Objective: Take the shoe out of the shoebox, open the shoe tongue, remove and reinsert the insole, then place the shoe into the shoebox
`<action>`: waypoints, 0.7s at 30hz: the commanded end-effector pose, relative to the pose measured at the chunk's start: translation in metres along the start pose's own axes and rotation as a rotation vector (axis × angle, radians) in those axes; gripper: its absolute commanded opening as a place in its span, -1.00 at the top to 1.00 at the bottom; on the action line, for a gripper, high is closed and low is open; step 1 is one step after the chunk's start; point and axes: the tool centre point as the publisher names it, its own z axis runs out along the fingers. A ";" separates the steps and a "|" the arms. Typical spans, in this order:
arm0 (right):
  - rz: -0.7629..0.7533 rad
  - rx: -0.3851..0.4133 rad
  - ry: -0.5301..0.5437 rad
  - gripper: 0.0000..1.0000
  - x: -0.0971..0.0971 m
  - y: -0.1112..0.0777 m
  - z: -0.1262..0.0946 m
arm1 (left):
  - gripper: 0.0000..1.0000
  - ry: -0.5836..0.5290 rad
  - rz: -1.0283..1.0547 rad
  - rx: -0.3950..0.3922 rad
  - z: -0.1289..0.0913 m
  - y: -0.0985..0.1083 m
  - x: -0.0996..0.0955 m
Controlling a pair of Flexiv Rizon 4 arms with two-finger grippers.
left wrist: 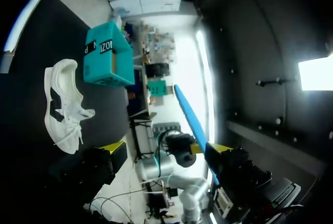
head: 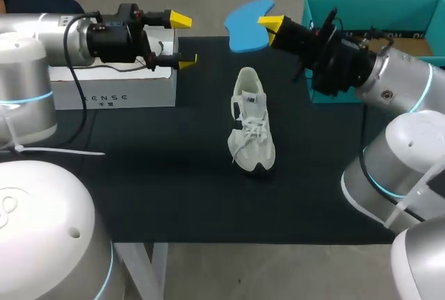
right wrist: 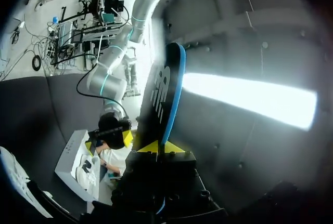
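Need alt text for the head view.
The right gripper holds a flat blue insole up near the table's far edge, while a white lace-up sneaker sits mid-table on the black table mat. The left gripper hangs open and empty by a white cardboard shoebox.

Insole point(head: 249, 27) end, likely the heel, behind right gripper point(head: 272, 27) tip.

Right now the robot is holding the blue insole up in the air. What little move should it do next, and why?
Probably lower the right gripper toward the white shoe, bringing the blue insole over its opening. The gripper is shut on the insole, which is off the table, while the shoe sits alone on the black mat. The left gripper is open, away from the shoe.
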 end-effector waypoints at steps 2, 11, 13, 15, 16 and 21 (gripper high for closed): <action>-0.004 0.012 -0.060 1.00 0.003 0.001 0.002 | -1.00 -0.004 -0.001 0.001 0.000 0.000 0.000; -0.159 -0.067 -0.109 1.00 0.036 0.008 0.016 | -1.00 -0.004 -0.001 0.001 0.000 0.000 0.000; -0.174 -0.061 -0.144 1.00 0.044 0.006 0.017 | -1.00 -0.004 -0.001 0.001 0.000 0.000 0.000; -0.187 -0.060 -0.174 1.00 0.050 0.004 0.019 | -1.00 -0.004 -0.001 0.001 0.000 0.000 0.000; -0.201 -0.057 -0.182 1.00 0.054 0.003 0.021 | -1.00 -0.004 -0.001 0.001 0.000 0.000 0.000; -0.198 -0.069 -0.233 1.00 0.069 0.002 0.028 | -1.00 -0.004 -0.001 0.001 0.000 0.000 0.000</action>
